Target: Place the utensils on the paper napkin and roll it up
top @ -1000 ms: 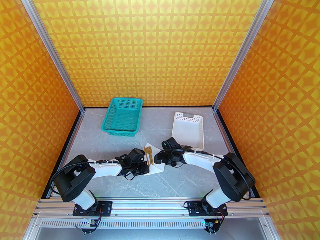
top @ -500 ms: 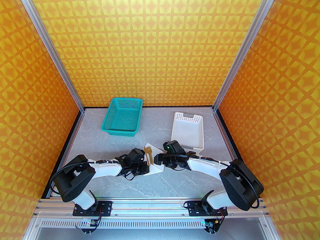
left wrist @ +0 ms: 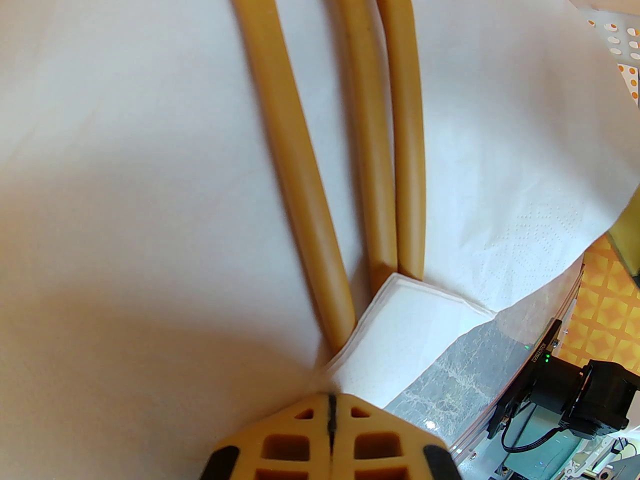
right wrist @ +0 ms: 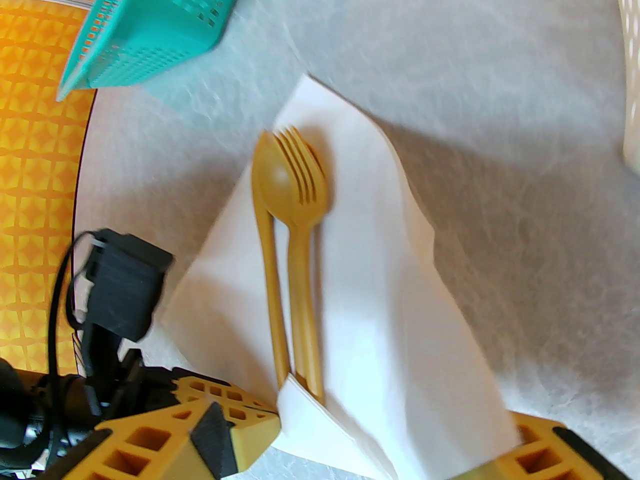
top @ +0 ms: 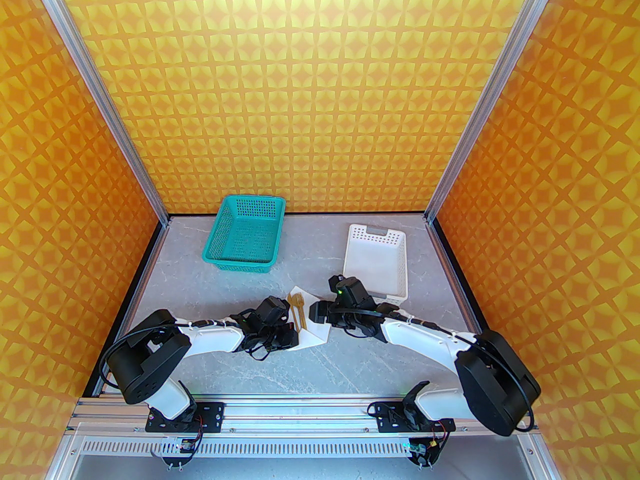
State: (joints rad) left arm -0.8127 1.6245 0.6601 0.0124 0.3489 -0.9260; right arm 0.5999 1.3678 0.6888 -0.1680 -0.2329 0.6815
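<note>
Paper napkin (right wrist: 380, 268) mid-table, set cornerwise. Spoon (right wrist: 272, 178) + fork (right wrist: 306, 175) on it, heads toward far side. L wrist view: three tan handles side by side, heads cut off at top; can't tell what third piece is. Handle ends hidden under napkin's folded near corner. My L gripper (left wrist: 330, 402) clenched on that fold. My R gripper (right wrist: 390, 443) spread wide, napkin's near edge btw fingers. R wrist view blurry. Bare table (top: 300, 373) on near side. White basket (top: 376, 263) near my R wrist, teal basket (top: 245, 240) well apart.
</note>
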